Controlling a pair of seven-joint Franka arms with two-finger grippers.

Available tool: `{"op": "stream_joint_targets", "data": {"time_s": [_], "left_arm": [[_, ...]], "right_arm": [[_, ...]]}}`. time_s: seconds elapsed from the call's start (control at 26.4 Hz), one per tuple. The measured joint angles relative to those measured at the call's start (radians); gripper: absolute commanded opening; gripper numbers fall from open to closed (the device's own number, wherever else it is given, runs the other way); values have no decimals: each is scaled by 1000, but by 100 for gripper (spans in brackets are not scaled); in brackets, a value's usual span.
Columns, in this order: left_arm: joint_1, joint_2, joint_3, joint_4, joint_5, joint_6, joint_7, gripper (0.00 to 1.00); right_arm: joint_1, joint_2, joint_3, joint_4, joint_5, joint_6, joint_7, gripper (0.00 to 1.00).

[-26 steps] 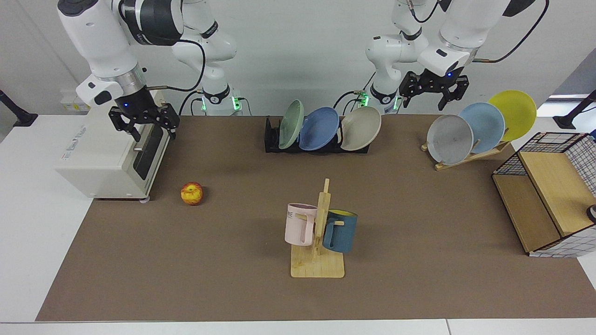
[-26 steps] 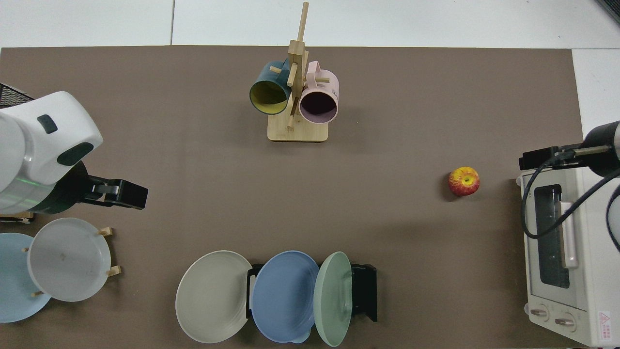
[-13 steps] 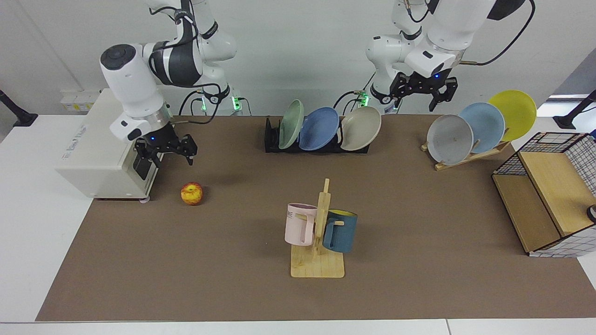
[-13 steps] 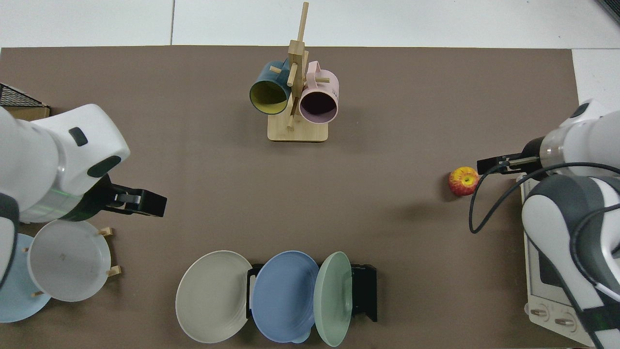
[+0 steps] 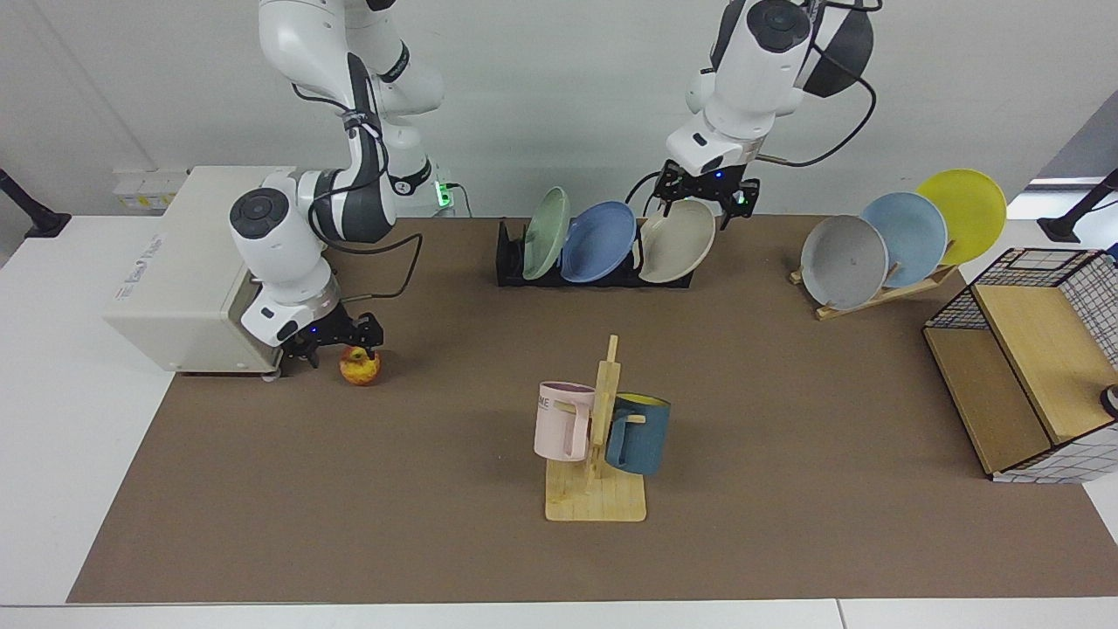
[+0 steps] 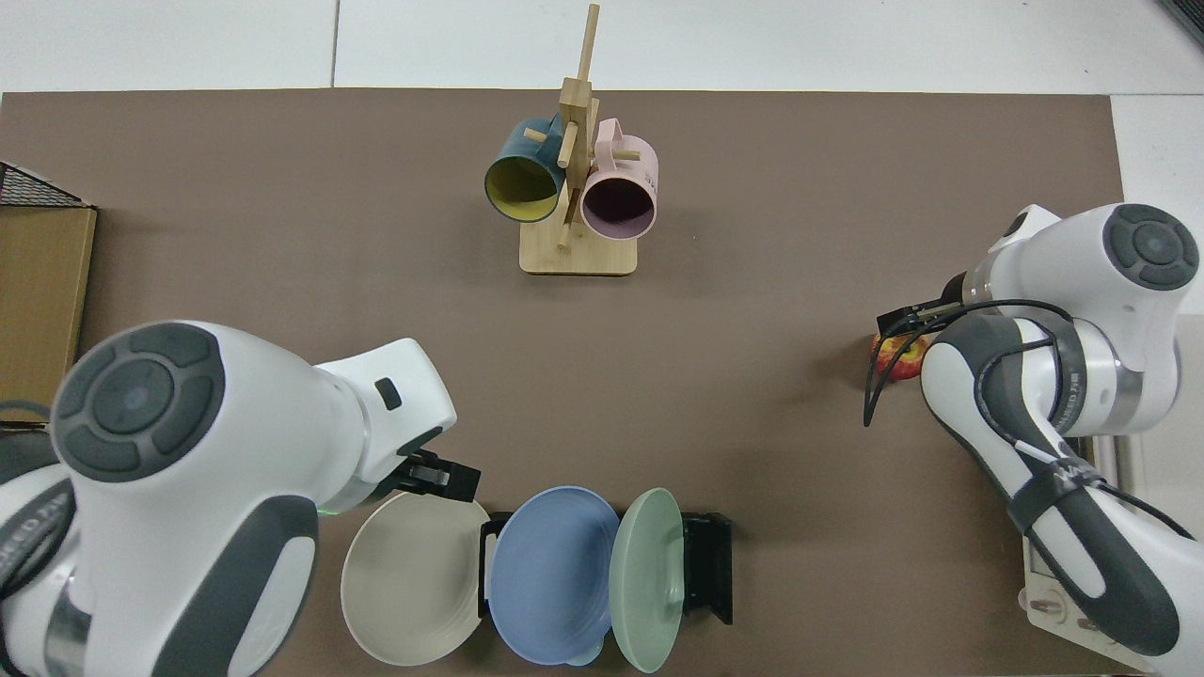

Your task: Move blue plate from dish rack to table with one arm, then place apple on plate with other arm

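The blue plate stood on edge in the dish rack, untouched, between a green plate and a beige plate. Seen from above, the rack sat at about six o'clock on the surface.

Half a second before, the left hand had hung near the wooden plate rack with its grey, pale blue and yellow plates. It had since swung across and arrived just above the upper rim of the beige plate, fingers spread fully and holding nothing. That put it one slot off from the blue plate, so I judged it needed a small further shift toward the middle of the rack before it could close on the right rim.

The apple lay where it had been, at roughly three o'clock in the top view, just in front of the white oven. The right hand had dropped from above the oven door to the apple, its fingers astride the top of the fruit and not visibly closed on it.

Both arms had thus moved at once. Since the plate had to reach the surface first, the right arm looked early; it would likely have to wait with the apple. The mug tree stood at twelve o'clock, well clear of either path.
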Motion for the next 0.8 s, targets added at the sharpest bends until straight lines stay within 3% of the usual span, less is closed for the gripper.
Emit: {"op": "stream_joint_targets", "data": {"time_s": [0.3, 0.8], "left_arm": [[-1, -74, -57, -191, -91, 120, 33, 100], [0, -69, -186, -417, -188, 365, 35, 100]], "right_arm": [[2, 35, 4, -56, 0, 75, 0, 100], [2, 36, 4, -77, 0, 80, 0, 100]]}}
